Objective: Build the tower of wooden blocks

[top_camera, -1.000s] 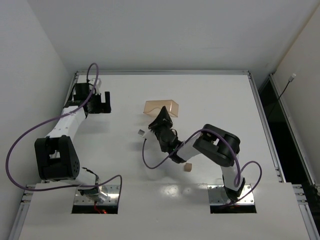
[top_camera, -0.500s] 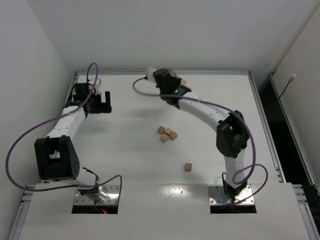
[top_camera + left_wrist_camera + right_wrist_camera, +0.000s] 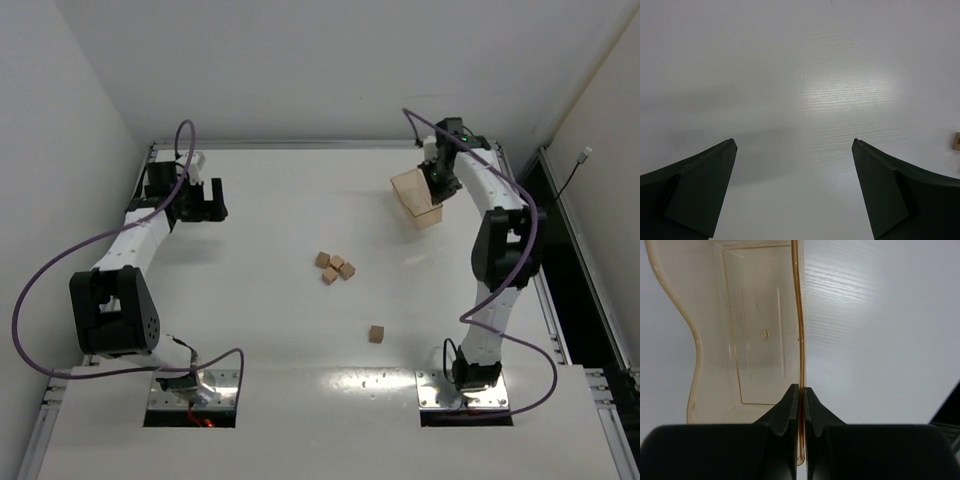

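Observation:
Small light-brown wooden cubes lie loose in a cluster (image 3: pixel 335 267) at mid-table, none stacked. One more cube (image 3: pixel 376 334) sits alone nearer the arms. My right gripper (image 3: pixel 437 182) is at the back right, shut on one wall of the translucent amber tray (image 3: pixel 417 198). In the right wrist view the fingers (image 3: pixel 801 388) pinch that thin wall, and the tray (image 3: pixel 760 330) holds nothing. My left gripper (image 3: pixel 206 204) rests open at the back left, far from the cubes. Only bare table shows between its fingers (image 3: pixel 794 145), with a cube's edge (image 3: pixel 957 141) at the right border.
The white table (image 3: pixel 250 330) has a raised rim along its back (image 3: pixel 320 145) and walls close on both sides. A dark gap (image 3: pixel 560 230) runs along the right edge. Purple cables loop off both arms.
My right arm has swung from mid-table along the back to the back right, carrying the tray. The cube cluster now lies uncovered. The left arm has not moved.

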`<state>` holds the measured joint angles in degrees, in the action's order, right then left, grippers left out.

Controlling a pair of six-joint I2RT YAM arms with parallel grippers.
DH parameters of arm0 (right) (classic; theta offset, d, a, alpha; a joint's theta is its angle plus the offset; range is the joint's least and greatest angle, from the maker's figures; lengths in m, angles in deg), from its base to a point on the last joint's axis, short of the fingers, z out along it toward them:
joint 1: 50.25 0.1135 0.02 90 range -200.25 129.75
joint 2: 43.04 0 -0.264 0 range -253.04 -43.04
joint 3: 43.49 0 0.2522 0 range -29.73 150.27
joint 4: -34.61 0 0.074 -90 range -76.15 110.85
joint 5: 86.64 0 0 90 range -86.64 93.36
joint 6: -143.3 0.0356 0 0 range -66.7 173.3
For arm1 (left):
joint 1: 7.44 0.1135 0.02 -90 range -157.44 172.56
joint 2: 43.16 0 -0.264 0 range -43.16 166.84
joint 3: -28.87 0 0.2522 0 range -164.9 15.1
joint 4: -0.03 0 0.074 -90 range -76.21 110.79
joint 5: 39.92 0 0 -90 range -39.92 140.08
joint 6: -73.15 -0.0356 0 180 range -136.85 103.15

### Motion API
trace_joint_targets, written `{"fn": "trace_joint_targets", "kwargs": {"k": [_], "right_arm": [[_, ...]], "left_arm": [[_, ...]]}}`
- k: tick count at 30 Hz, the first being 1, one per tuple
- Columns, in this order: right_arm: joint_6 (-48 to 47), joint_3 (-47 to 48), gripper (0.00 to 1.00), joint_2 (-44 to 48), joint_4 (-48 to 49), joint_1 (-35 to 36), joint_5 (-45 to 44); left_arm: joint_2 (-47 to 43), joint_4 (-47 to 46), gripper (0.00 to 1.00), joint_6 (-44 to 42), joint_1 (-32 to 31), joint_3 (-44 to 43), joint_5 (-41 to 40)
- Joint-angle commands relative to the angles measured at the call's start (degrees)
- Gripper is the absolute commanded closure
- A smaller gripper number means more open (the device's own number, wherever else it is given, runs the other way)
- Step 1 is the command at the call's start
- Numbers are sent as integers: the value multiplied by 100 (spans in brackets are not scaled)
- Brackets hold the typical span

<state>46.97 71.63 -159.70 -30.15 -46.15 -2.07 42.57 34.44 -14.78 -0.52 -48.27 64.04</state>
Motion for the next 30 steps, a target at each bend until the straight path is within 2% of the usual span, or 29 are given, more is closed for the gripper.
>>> {"fn": "trace_joint_targets", "kwargs": {"k": [1, 4, 9, 17, 19, 20, 22, 23, 26, 27, 30], "right_arm": [[334, 24, 100, 82, 73, -680, 1384], [168, 208, 100, -155, 345, -1112, 1545], [61, 586, 100, -628, 750, -1516, 1281], [-123, 1078, 100, -1376, 1128, -1913, 877], [-70, 1079, 97, -1438, 1189, -2062, 808], [-70, 1079, 90, -1438, 1189, -2062, 755], [-70, 1026, 82, -1438, 1242, -2123, 754], [-70, 1026, 59, -1438, 1242, -2176, 754], [-70, 1079, 39, -1281, 1242, -2229, 754], [-70, 1018, 20, -1202, 1242, -2229, 754], [-131, 579, 13, -527, 1452, -2229, 807]], "left_arm": [[128, -245, 0, -31, 73, -219, 344], [198, -245, 0, -31, 73, -219, 406], [303, -245, 0, -83, 126, -219, 354], [479, -245, 0, -136, 126, -333, 353], [479, -245, 0, -136, 126, -386, 353], [540, -193, 0, -136, 178, -386, 353], [541, -192, 0, -188, 178, -386, 353], [541, -192, 0, -189, 178, -386, 353], [594, -192, 0, -189, 178, -386, 353], [594, -192, 0, -137, 178, -386, 353], [541, -192, 0, -136, 178, -386, 353]]}}
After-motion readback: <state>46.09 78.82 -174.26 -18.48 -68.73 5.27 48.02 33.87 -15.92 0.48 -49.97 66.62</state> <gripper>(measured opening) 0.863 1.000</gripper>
